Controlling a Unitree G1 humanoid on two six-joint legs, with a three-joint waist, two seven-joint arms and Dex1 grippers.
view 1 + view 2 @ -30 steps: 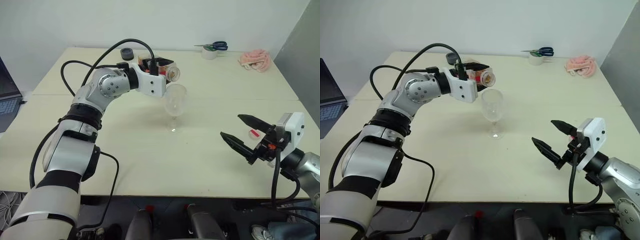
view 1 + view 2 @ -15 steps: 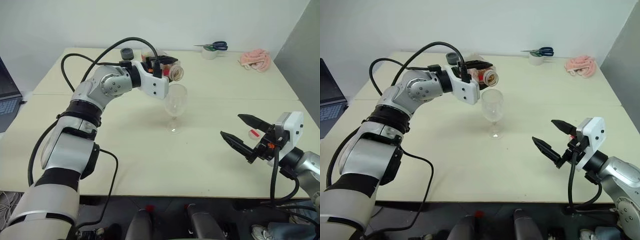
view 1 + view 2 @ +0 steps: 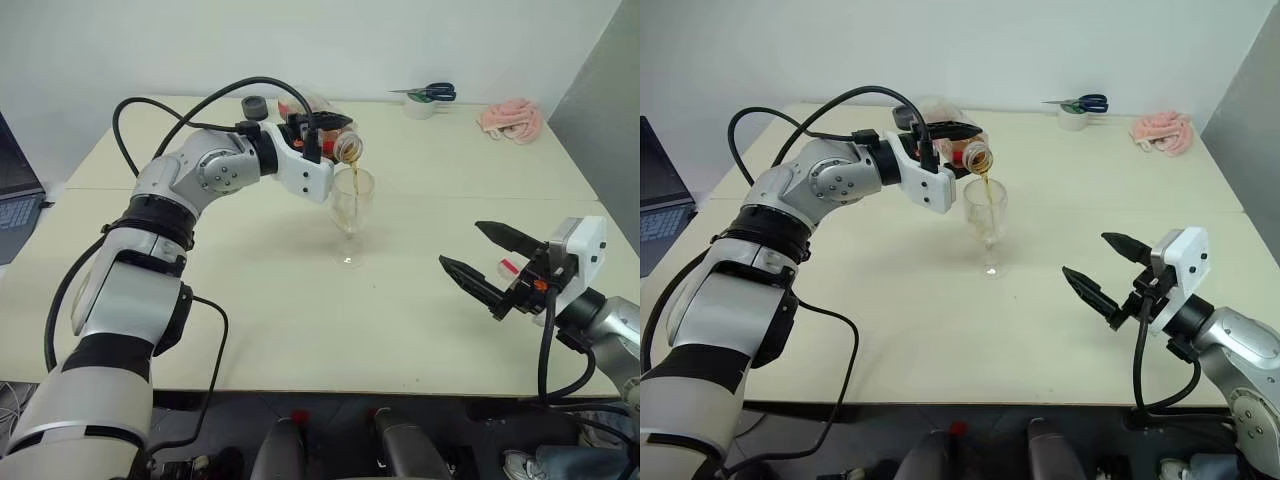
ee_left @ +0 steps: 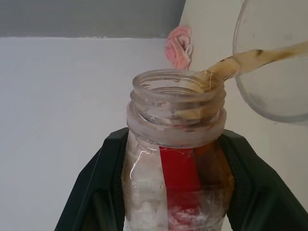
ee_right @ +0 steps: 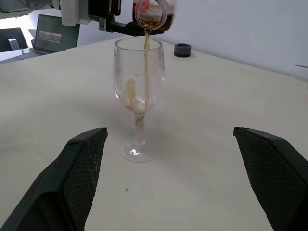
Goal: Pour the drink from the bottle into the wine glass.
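My left gripper (image 3: 322,126) is shut on the clear bottle (image 3: 333,141) with a red label strip (image 4: 179,168), tipped sideways so its mouth hangs over the rim of the wine glass (image 3: 351,203). A thin amber stream of the drink (image 5: 146,72) runs from the bottle's mouth into the glass bowl. The wine glass (image 5: 138,103) stands upright near the middle of the table. Off to the right, near the front edge, my right gripper (image 3: 486,262) is open and holds nothing, pointing toward the glass.
At the far edge of the cream table (image 3: 250,300) lie a dark bottle cap (image 3: 253,105), a roll of tape with blue-handled scissors (image 3: 430,94) on it, and a pink cloth (image 3: 509,116). A laptop (image 3: 14,190) sits off the left side.
The left wrist has rolled, tipping the bottle's mouth further down over the glass, and the drink now streams into it. The right gripper has kept still.
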